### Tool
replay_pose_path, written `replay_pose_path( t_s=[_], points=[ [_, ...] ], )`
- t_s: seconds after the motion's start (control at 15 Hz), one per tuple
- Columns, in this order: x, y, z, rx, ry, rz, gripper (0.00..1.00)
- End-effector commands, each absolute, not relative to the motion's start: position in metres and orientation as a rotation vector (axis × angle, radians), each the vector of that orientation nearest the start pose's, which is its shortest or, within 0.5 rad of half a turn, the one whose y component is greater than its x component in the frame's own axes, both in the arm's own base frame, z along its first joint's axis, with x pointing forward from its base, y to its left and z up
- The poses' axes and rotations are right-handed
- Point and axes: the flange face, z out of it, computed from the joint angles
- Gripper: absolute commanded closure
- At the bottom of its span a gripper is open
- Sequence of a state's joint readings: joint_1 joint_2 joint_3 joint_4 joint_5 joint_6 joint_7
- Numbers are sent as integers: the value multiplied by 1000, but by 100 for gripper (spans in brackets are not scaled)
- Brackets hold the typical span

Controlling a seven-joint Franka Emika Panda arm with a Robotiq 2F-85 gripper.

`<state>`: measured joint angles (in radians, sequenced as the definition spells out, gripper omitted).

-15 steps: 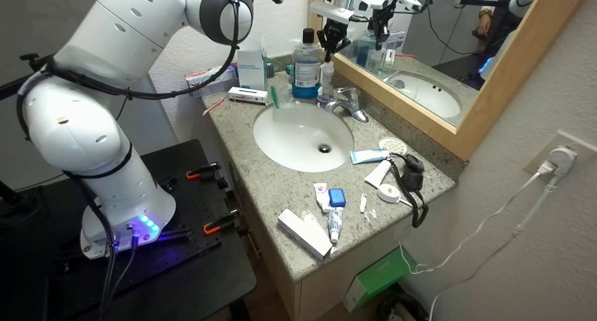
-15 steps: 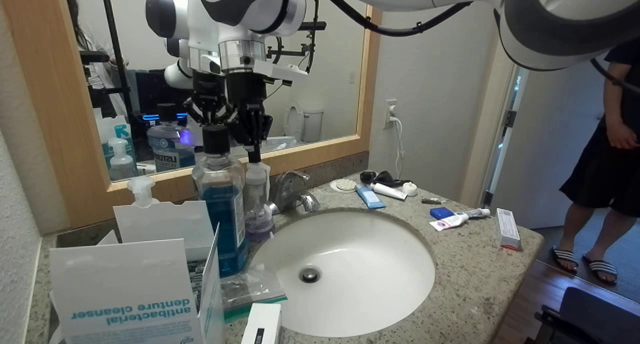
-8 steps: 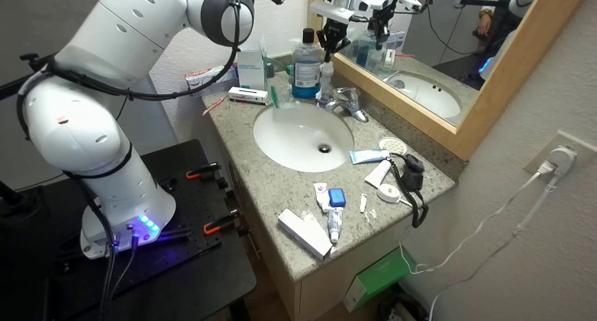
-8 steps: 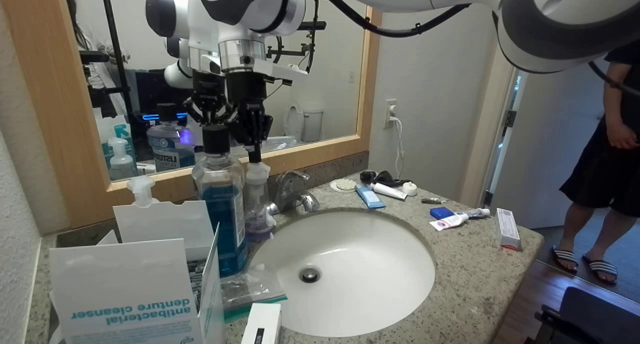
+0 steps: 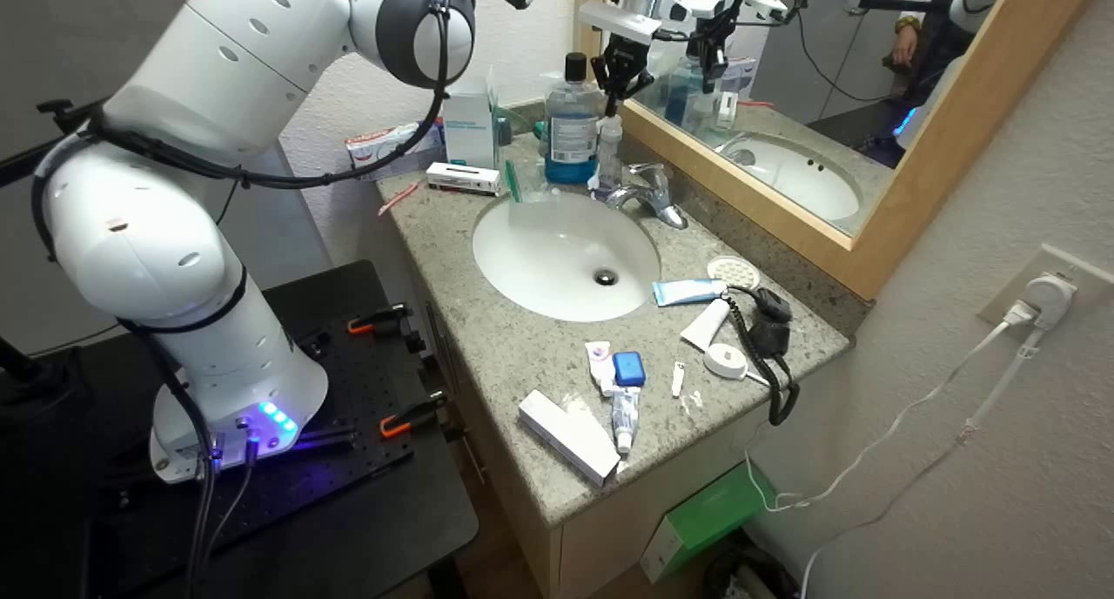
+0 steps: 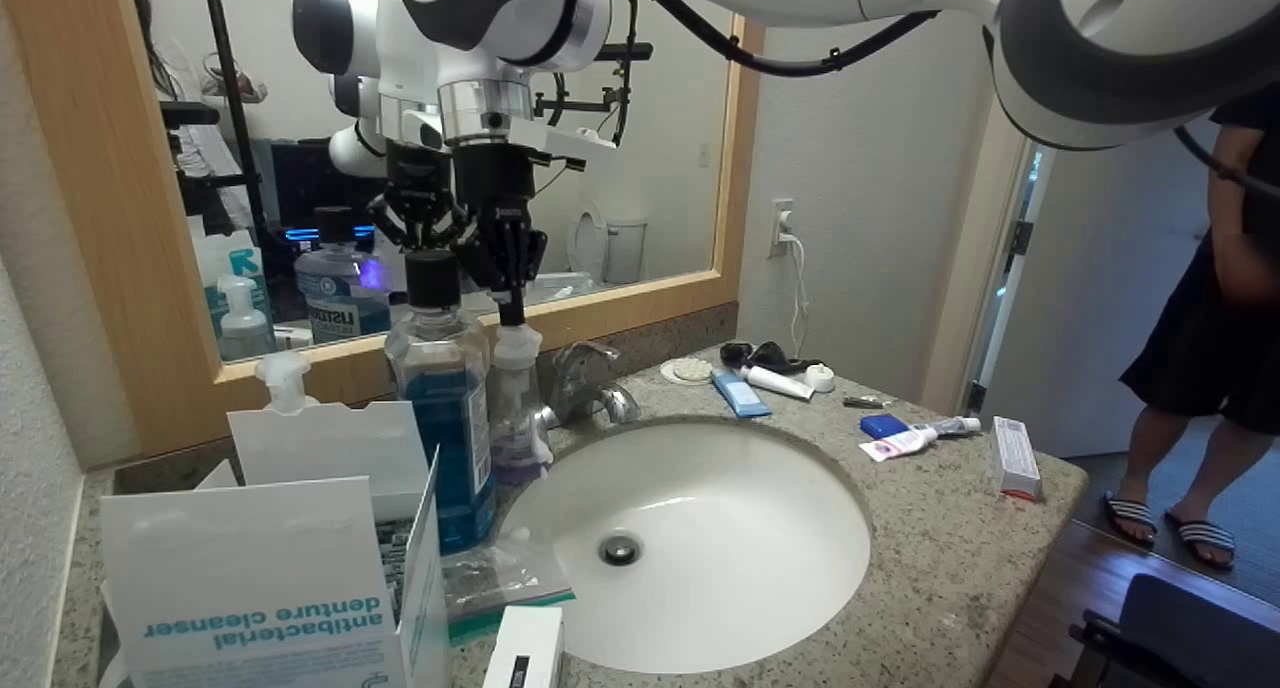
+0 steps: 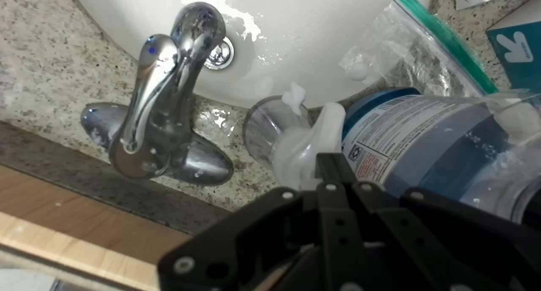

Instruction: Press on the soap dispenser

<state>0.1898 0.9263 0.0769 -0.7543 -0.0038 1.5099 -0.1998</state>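
The soap dispenser [image 6: 516,398] is a small clear upright bottle with a white pump top and a little purplish liquid low inside. It stands between the faucet and the big mouthwash bottle, and shows in both exterior views [image 5: 610,151]. My gripper [image 6: 511,311] is shut, pointing straight down, with its joined tips on top of the pump head and nothing between them. In the wrist view the gripper tips [image 7: 336,166] cover part of the pump head of the dispenser [image 7: 291,155]. White foam [image 7: 294,97] clings near the dispenser's base on the sink side.
The tall blue mouthwash bottle [image 6: 445,458] stands close beside the gripper. The chrome faucet [image 6: 585,383] is on the dispenser's other side, with the mirror [image 5: 783,103] just behind. The sink [image 6: 720,528] lies in front. A denture cleanser box [image 6: 250,568] stands open nearby.
White foam that hung at the dispenser's spout has dropped to low on its side near the base. My gripper has barely moved and stays shut over the pump head.
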Motion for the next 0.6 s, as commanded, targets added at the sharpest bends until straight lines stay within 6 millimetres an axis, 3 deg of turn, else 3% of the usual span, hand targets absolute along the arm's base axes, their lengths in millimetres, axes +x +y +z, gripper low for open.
replay_pose_path(
  t_s=[0.0,0.53],
  points=[
    [753,164,344,-3007,-672,247,100],
    [748,164,370,-3003,-680,239,100]
  ],
)
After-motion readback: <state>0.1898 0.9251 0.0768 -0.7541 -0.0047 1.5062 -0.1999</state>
